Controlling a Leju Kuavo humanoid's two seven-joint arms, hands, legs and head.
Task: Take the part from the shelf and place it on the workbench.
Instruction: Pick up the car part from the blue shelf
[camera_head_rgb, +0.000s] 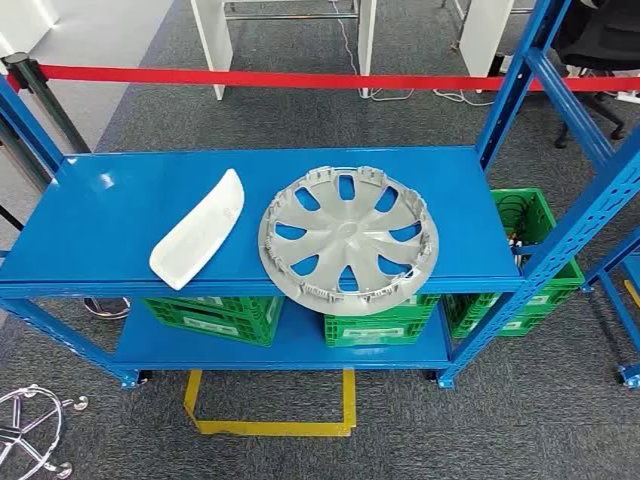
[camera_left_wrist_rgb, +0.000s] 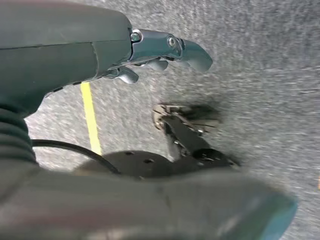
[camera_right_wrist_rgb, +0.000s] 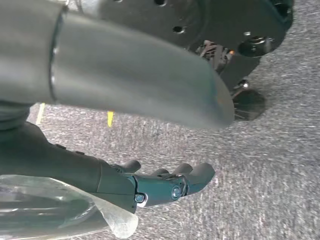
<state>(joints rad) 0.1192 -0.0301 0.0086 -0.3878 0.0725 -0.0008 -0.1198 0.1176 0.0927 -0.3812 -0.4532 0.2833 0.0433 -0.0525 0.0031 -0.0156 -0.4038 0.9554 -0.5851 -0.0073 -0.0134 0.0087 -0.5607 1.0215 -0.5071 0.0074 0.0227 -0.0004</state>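
Note:
A silver wheel cover (camera_head_rgb: 348, 238) lies flat on the blue shelf (camera_head_rgb: 113, 215), its front rim over the shelf's front edge. To its left lies a white curved panel (camera_head_rgb: 199, 229), set at a slant. My left hand (camera_left_wrist_rgb: 124, 55) hangs over grey carpet in the left wrist view, fingers stretched out and apart, holding nothing. My right hand (camera_right_wrist_rgb: 151, 150) hangs the same way in the right wrist view, thumb and fingers apart, nothing between them.
Green crates (camera_head_rgb: 219, 317) stand on the lower shelf and one more (camera_head_rgb: 532, 255) behind the right upright. A red barrier tape (camera_head_rgb: 249, 77) runs behind the rack. Yellow floor tape (camera_head_rgb: 272, 425) marks the carpet in front. A chrome chair base (camera_head_rgb: 30, 430) lies at the lower left.

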